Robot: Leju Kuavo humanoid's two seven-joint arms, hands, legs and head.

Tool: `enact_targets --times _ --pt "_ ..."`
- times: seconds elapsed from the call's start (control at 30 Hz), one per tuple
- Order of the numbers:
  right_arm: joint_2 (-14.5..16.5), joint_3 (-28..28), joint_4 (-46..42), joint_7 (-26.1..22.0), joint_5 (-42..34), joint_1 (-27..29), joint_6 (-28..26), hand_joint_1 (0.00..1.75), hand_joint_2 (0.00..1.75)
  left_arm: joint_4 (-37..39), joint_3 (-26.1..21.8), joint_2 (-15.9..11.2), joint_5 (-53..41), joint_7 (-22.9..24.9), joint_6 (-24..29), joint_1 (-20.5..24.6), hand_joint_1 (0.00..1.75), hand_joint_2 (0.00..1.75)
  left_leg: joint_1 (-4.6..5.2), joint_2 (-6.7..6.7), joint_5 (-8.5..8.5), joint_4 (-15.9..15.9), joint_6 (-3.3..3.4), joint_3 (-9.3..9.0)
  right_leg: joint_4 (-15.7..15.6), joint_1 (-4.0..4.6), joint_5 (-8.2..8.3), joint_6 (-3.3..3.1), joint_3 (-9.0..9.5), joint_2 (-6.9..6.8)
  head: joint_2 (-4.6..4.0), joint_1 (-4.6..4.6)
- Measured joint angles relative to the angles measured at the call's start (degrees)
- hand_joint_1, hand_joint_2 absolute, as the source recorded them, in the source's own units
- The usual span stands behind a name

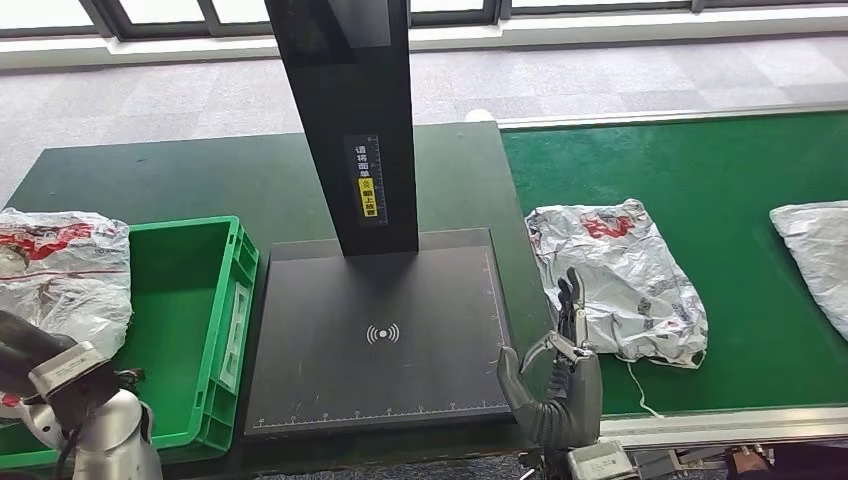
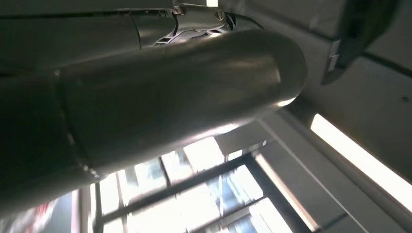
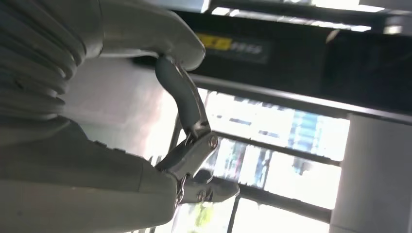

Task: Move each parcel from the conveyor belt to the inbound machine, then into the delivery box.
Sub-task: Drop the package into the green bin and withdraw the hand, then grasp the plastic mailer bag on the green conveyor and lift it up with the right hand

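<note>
A crumpled white parcel with red print (image 1: 620, 280) lies on the green conveyor belt (image 1: 720, 180), near its left end. A second white parcel (image 1: 815, 255) shows at the belt's right edge. The black inbound machine (image 1: 380, 330) has a bare platform under its dark post. My right hand (image 1: 560, 370) stands upright at the front, between the platform and the nearer parcel, index finger bent to the thumb, the others raised, and holding nothing; the right wrist view shows this hand's index fingertip at its thumb. Another parcel (image 1: 60, 275) lies in the left part of the green delivery box (image 1: 215, 330). My left hand (image 1: 25, 350) is by that parcel, fingers hidden.
The machine's post (image 1: 350, 120) rises over the back of the platform. A dark green table (image 1: 180, 180) carries the machine and the box. The belt's pale front rail (image 1: 720, 420) runs along the lower right. Grey floor and windows lie beyond.
</note>
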State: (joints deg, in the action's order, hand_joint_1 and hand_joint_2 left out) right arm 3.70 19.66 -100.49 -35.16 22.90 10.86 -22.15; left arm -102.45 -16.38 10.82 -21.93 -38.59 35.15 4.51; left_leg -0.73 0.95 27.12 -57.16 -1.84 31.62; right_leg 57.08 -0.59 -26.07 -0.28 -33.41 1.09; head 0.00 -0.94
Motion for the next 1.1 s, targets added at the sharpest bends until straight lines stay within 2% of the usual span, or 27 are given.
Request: enact_targets --times 0.1,0.2,0.3,0.43,0.53,0.67,0.87,1.1 --pt "0.3 -9.1 5.5 6.9 11.0 -4.6 -1.8 0.0 1.75 2.5 10.2 0.2 10.7 -0.1 -14.4 -1.3 0.0 0.0 0.01 0.15 -0.13 -0.1 0.22 0.16 0.0 -0.04 0.1 0.16 0.09 -0.17 0.0 -0.01" --pt "0.3 -18.9 12.6 9.6 20.3 -10.3 -2.6 0.0 1.75 4.9 17.5 0.6 17.3 -0.2 -23.4 -2.0 0.0 0.0 0.09 0.07 -0.17 -0.1 0.38 0.54 0.0 -0.21 0.3 0.36 0.06 -0.08 0.0 0.02" --pt "0.3 -25.4 19.1 11.5 26.0 -14.5 -4.1 0.0 1.75 6.5 20.0 0.8 21.4 -0.2 -28.4 -2.5 0.0 0.0 0.25 -0.05 -0.19 -0.1 0.48 0.47 0.0 -0.3 0.36 0.44 -0.03 0.05 0.0 0.02" --pt "-0.3 -31.0 27.5 16.3 33.8 -19.6 -8.2 0.0 1.75 8.2 20.4 1.4 23.3 -0.1 -33.5 -3.1 0.0 0.0 0.27 0.04 -0.3 -0.2 0.48 0.35 0.0 -0.28 0.39 0.46 -0.11 -0.01 0.0 0.02" --pt "-2.0 -34.0 34.9 18.9 37.6 -23.7 -10.8 0.0 1.75 9.4 20.4 1.6 23.3 -0.2 -36.0 -3.5 0.0 0.0 0.27 0.1 -0.29 -0.2 0.48 0.38 0.0 -0.29 0.39 0.47 -0.1 -0.06 0.0 0.02" --pt "-4.0 -36.5 42.1 20.1 39.2 -27.4 -11.8 0.0 1.75 10.5 20.2 1.9 22.8 -0.3 -36.8 -3.6 0.0 0.0 0.28 0.14 -0.28 -0.2 0.5 0.41 0.0 -0.31 0.38 0.48 -0.12 -0.12 0.0 0.02" --pt "-7.0 -38.6 54.0 27.8 45.4 -32.6 -8.4 0.0 1.75 11.7 20.0 2.7 21.9 -0.3 -38.0 -3.6 0.0 0.0 0.28 0.2 -0.3 -0.2 0.53 0.42 0.0 -0.31 0.39 0.48 -0.11 -0.17 0.0 0.02" --pt "-9.2 -39.5 64.5 33.2 49.5 -36.2 -5.3 0.0 1.75 12.8 19.9 3.1 19.5 -0.1 -37.6 -3.5 0.0 0.0 0.28 0.17 -0.3 -0.2 0.53 0.43 0.0 -0.3 0.39 0.48 -0.14 -0.15 0.0 0.02"
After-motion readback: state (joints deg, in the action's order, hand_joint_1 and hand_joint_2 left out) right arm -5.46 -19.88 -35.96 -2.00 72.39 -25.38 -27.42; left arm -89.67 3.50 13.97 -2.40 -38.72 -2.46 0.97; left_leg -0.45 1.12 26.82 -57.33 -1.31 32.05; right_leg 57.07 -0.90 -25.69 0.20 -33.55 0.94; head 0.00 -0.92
